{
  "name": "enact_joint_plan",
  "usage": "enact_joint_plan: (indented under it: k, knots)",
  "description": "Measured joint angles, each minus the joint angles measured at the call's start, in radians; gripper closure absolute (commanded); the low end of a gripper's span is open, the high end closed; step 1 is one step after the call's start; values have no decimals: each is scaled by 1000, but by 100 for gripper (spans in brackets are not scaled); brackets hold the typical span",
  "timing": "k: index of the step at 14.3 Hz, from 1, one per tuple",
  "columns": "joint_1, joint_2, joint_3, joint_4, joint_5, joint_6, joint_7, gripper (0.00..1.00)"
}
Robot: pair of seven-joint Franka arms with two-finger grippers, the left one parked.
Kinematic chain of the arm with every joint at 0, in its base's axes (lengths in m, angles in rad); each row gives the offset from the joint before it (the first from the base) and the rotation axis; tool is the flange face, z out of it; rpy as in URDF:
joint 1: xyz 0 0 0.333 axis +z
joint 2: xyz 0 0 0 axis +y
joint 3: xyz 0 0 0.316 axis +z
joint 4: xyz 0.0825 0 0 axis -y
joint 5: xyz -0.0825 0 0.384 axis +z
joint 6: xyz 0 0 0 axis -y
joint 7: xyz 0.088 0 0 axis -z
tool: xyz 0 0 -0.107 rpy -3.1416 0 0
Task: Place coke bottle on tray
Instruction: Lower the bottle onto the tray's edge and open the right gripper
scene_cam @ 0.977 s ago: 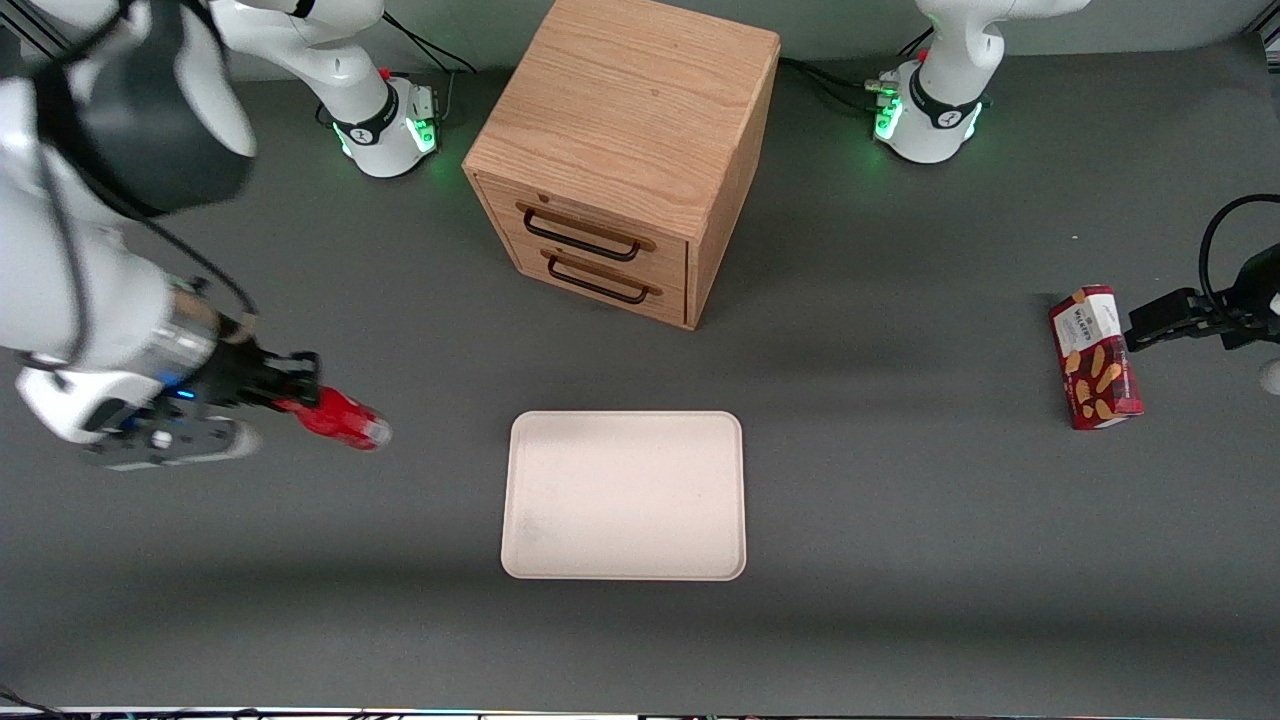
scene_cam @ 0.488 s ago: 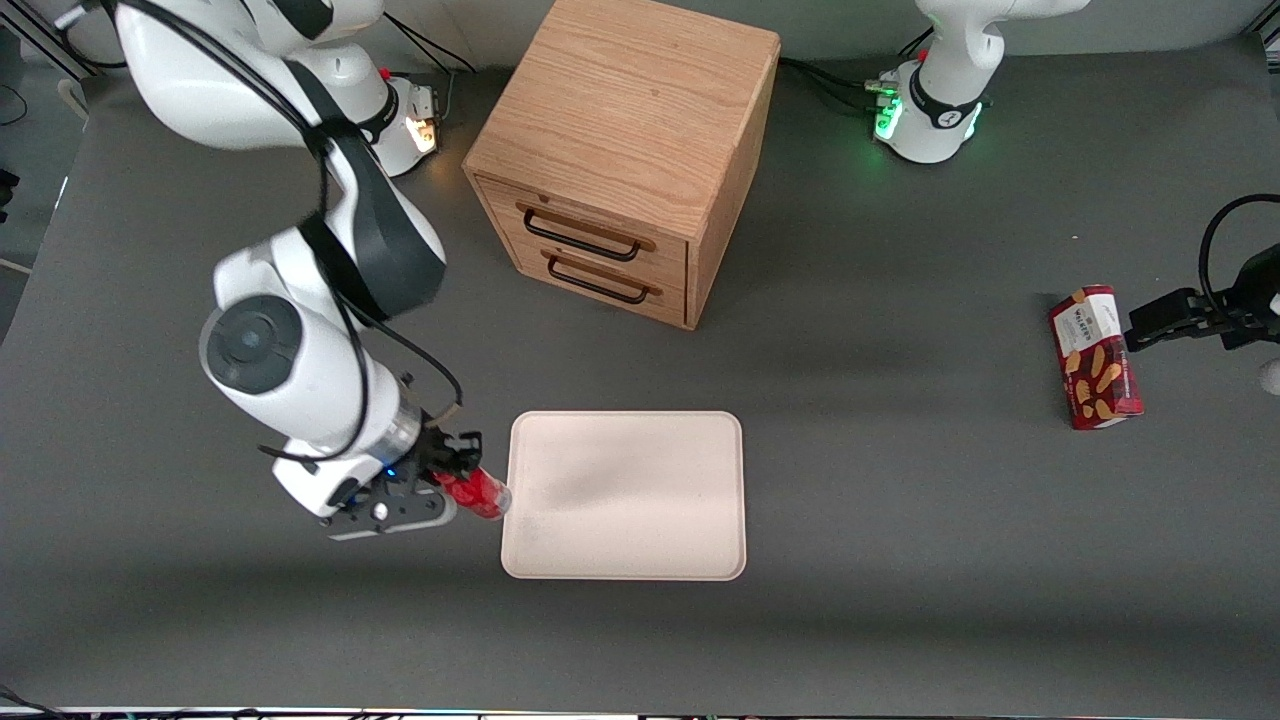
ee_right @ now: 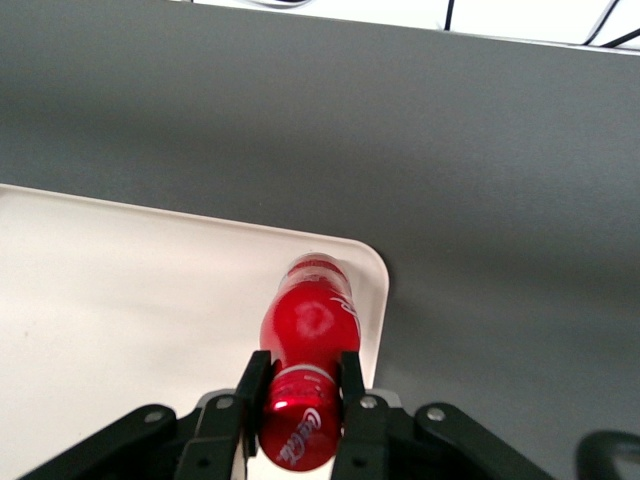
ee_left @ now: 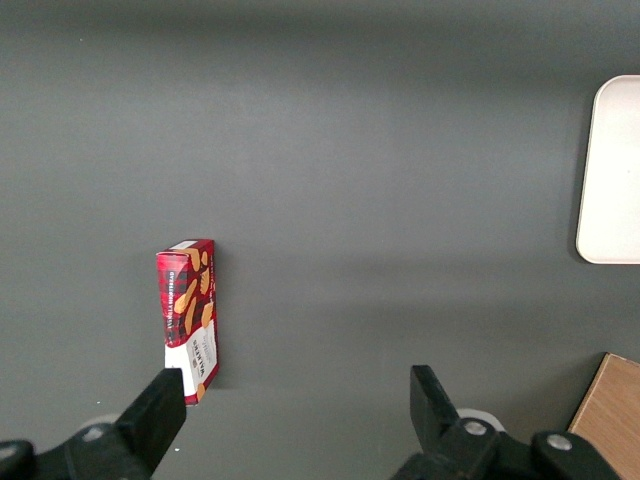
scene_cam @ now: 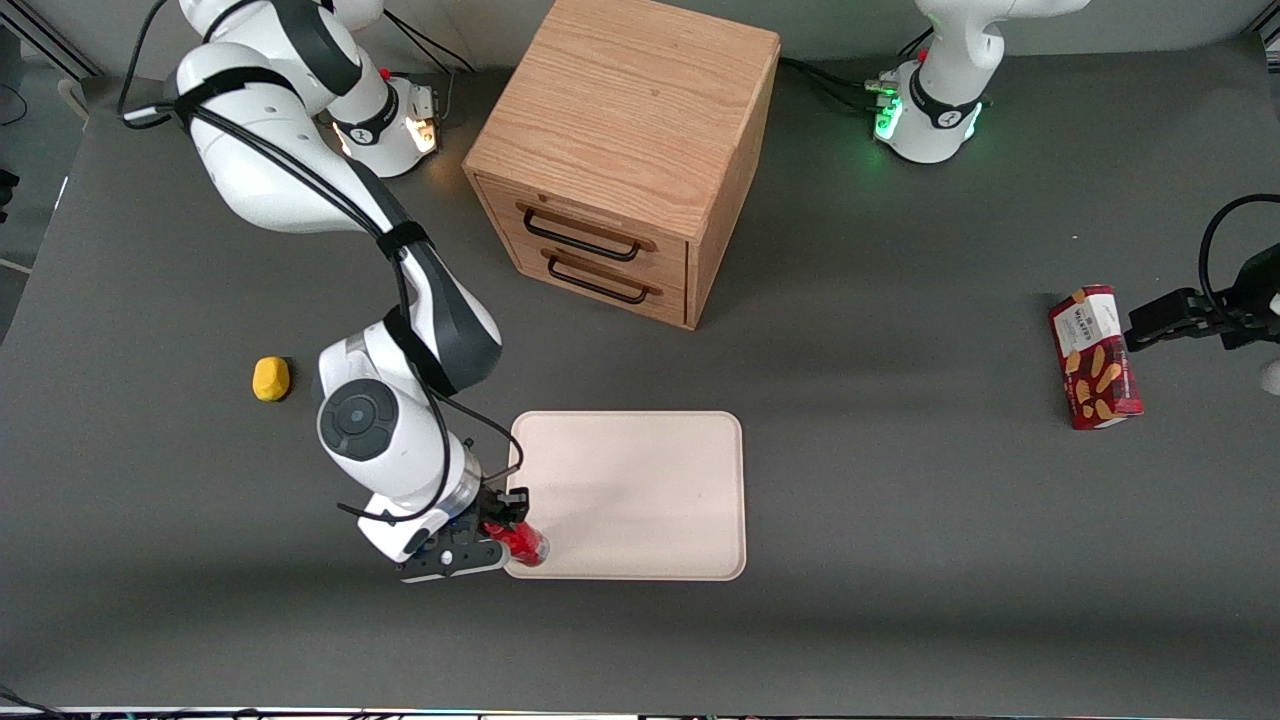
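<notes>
My right gripper [scene_cam: 505, 528] is shut on the coke bottle [scene_cam: 522, 541], a small slim red bottle. It hangs over the corner of the pale cream tray [scene_cam: 640, 480] that is nearest the front camera, toward the working arm's end. In the right wrist view the black fingers [ee_right: 255, 385] clamp the bottle [ee_right: 308, 330] on both sides, and its end points down at the tray's rounded corner [ee_right: 375, 265]. I cannot tell whether the bottle touches the tray.
A wooden drawer cabinet [scene_cam: 625, 150] stands farther from the front camera than the tray. A yellow lump [scene_cam: 271, 378] lies toward the working arm's end. A red biscuit box [scene_cam: 1094, 357] lies toward the parked arm's end and also shows in the left wrist view [ee_left: 189, 320].
My right gripper has carried the coke bottle from the working arm's end of the table to over the tray's near corner. The yellow lump has come into view.
</notes>
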Motion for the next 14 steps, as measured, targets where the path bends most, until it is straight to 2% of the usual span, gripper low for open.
enact_joint_plan:
  k: [1, 2, 3, 5, 14]
  knots:
    - [1, 3, 0, 1, -4, 2, 1, 89]
    - [1, 3, 0, 2, -6, 2, 2, 75]
    - [1, 3, 0, 4, -6, 2, 3, 47]
    - [1, 3, 0, 6, -7, 2, 17, 0]
    - [1, 6, 1, 6, -22, 30, 44, 0]
